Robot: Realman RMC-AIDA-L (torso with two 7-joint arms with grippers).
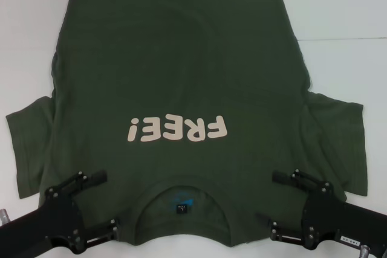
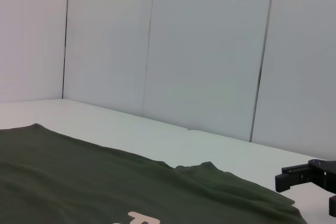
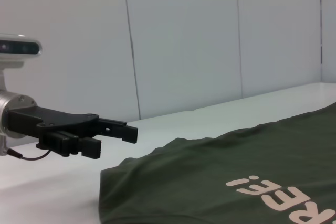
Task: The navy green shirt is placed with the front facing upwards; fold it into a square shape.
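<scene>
large dark olive-green short-sleeved cotton t-shirt (image 1: 181, 89), cream "free!" lettering up: spread flat on white counter (image 1: 351, 4), collar nearest robot, sleeves out. no fold visible; whole square fold judged left to do. left hand (image 1: 103, 206) at left shoulder beside collar, fingers spread, over cloth edge. right hand (image 1: 272, 205) at right shoulder, fingers spread likewise. neither pinching cloth yet.

Shirt (image 1: 181, 89) flat between both tools
</scene>
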